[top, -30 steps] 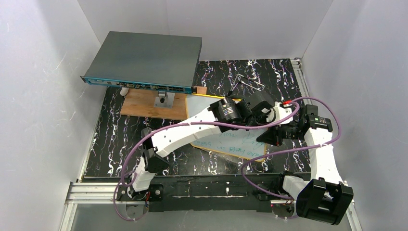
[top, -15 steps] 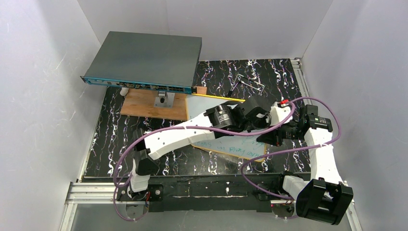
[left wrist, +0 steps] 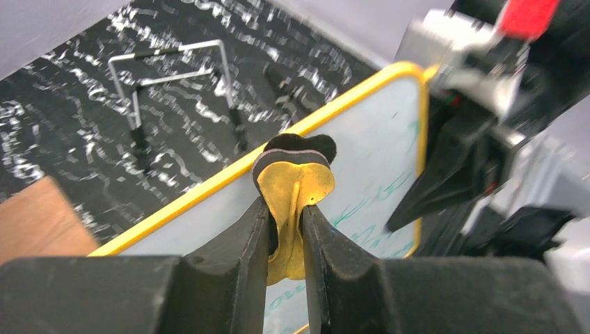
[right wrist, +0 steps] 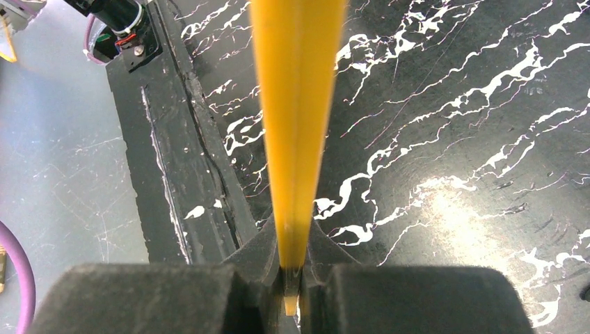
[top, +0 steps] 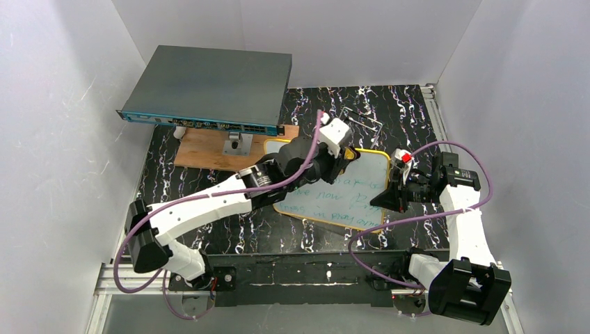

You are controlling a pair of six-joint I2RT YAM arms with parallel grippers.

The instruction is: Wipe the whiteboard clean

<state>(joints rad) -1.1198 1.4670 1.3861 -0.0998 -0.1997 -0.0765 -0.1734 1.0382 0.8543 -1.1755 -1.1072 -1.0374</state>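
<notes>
the left gripper [left wrist: 285, 209] has its jaws pinched on a thin yellow eraser pad [left wrist: 296, 174] with a dark backing. it grips the lower part, so the free end sticks out past the fingertips, probably so that end rather than the fingers meets the board. the right gripper [right wrist: 293, 275] has its jaws pressed on the yellow-orange frame of the whiteboard [right wrist: 298, 104], which runs edge-on between them. that grip looks meant to hold the board steady while the other arm rubs.

in the top view the whiteboard is held up above the black marbled table [top: 417, 111], a little right of centre. the left gripper sits over its 12 o'clock edge and the right gripper holds the rim at about 4 o'clock. green writing covers the half toward 6 o'clock, so most of the erasing seems left to do.

only the left wrist view shows the pad and how it is held; from above the wrist hides it. the right wrist view confirms the frame sits between the fingers but shows none of the writing. only the top view gives the dark-grey box [top: 209, 87] toward 10 o'clock.
</notes>
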